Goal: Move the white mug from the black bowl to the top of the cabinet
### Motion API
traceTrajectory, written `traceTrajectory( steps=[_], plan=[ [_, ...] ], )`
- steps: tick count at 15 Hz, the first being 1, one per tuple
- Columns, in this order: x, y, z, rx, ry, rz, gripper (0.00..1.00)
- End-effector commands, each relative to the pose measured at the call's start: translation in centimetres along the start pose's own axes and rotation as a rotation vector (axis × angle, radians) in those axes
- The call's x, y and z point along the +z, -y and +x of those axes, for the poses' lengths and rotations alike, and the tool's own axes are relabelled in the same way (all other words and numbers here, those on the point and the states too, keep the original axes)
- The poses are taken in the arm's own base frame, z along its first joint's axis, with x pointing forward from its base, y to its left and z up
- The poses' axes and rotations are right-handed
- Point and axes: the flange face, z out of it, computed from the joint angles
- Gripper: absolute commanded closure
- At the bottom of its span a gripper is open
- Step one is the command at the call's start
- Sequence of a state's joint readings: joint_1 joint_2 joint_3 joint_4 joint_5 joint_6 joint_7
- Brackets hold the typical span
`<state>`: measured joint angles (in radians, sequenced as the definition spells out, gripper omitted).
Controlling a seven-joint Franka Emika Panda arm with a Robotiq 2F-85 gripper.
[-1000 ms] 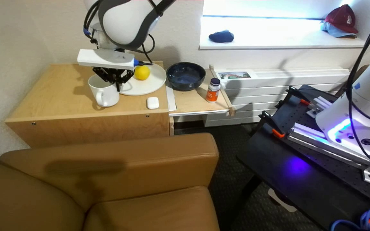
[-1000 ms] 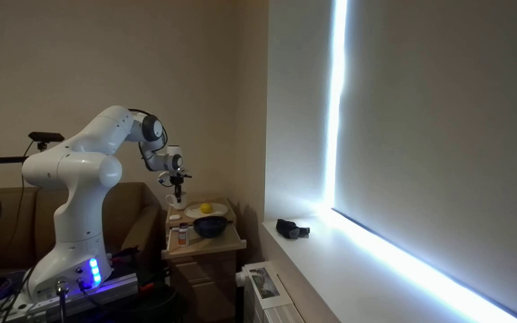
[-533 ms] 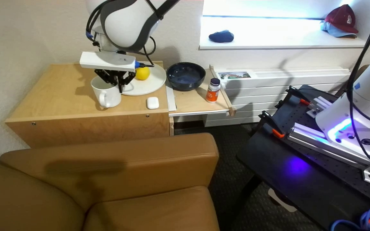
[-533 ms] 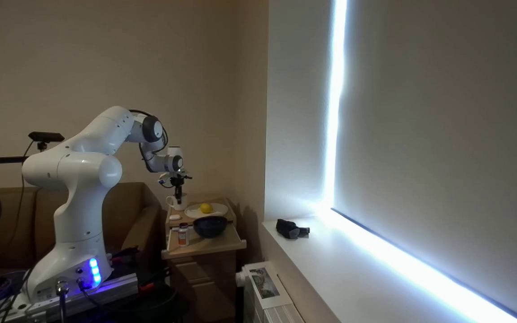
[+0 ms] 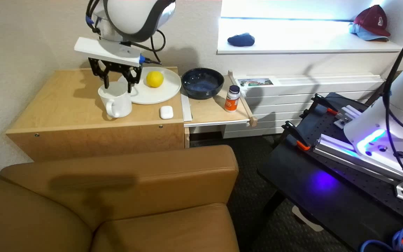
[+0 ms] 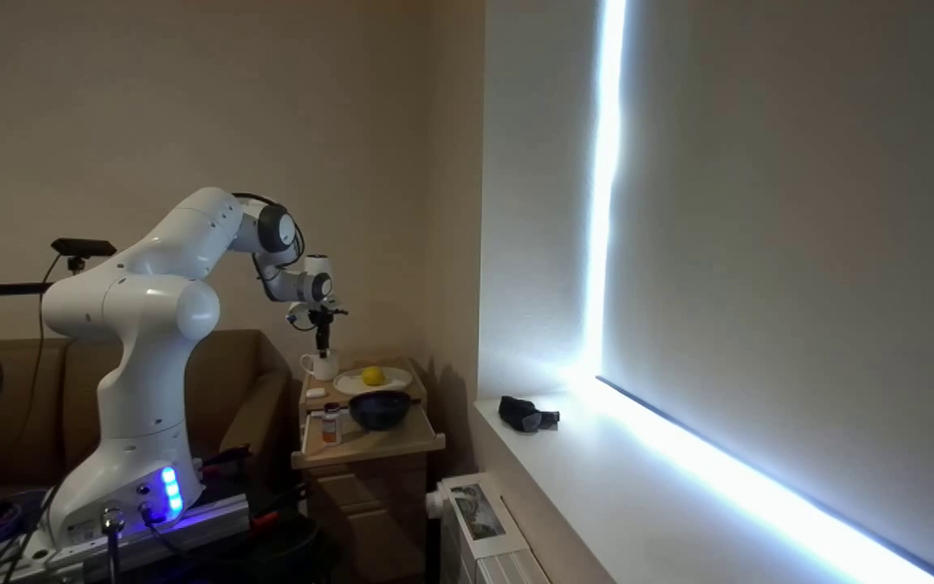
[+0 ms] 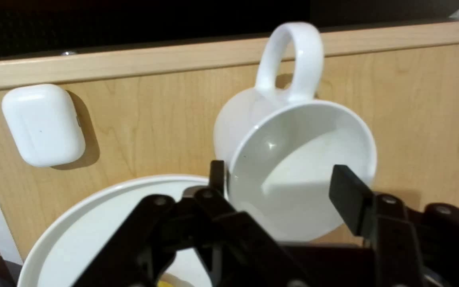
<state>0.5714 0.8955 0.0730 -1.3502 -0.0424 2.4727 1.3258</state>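
Brown chair [image 5: 173, 171] in an exterior view: nearer the camera than the white plate [image 5: 152, 96], well apart from it. Cabinet [image 5: 65, 101] of light wood: flat top under the plate. Robot arm [image 6: 163, 312] in both exterior views: wrist higher than the plate. Black bowl [image 5: 201, 93], bluish inside: just right of the plate in an exterior view. Gripper [image 5: 118, 88]: fingers spread wide, higher than the plate and beside it. In the wrist view one fingertip [image 7: 216, 175] is just outside the wall of the white mug [image 5: 119, 104], on the plate's side; the other overlaps its mouth. Contact: cannot tell. Mug: upright on the cabinet top, just beside the plate, handle toward the chair. Orange-labelled bottle [image 5: 232, 99]: past the bowl from the plate. Yellow round object [image 5: 155, 79]: on the plate. Small white case [image 5: 166, 112]: near the plate, on its chair side
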Motion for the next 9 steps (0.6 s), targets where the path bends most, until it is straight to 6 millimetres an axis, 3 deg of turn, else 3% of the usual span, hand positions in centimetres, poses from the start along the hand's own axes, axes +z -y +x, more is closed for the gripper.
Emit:
traceTrajectory(
  steps=[1,4,8,9],
  plan=[
    [-5.5,-1.6,-0.3,-0.043,0.071,0.012,0.01],
    [-9.8,-3.6,-0.5,-0.106,0.065,-0.011,0.00],
    [-16.7,-4.6,0.1,-0.179,-0.006,0.238,0.00],
    [-14.2,-2.0,0.3,-0.152,0.008,0.171,0.00]
  ],
)
